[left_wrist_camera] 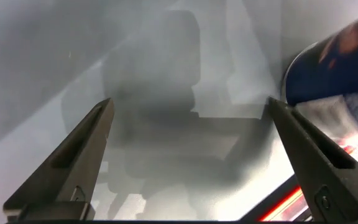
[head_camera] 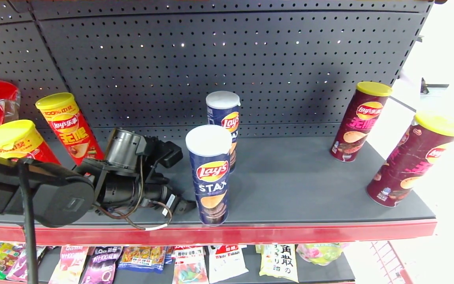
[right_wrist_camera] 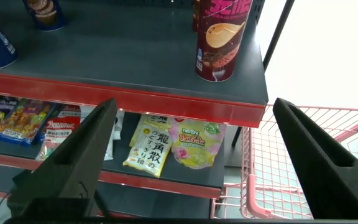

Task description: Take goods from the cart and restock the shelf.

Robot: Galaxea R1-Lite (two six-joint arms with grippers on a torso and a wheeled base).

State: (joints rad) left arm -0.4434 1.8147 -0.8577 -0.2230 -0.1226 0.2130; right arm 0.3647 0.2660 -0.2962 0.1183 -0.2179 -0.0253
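While the left gripper (head_camera: pixel 186 205) lies on the shelf (head_camera: pixel 298 185), the front blue can (head_camera: pixel 211 177) stands upright at the front edge, just beside it. The left wrist view shows its fingers (left_wrist_camera: pixel 73 162) apart, with nothing between them. In the right wrist view, the right gripper (right_wrist_camera: pixel 194 104) is spread and empty above the cart (right_wrist_camera: pixel 260 155). Placing looks done. Next, the left arm must back away without tipping the can.

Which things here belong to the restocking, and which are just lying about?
Job: front blue can, left gripper open beside it, shelf board, pink cart.
Lying about: maroon cans, red cans, rear blue can, snack packets below.
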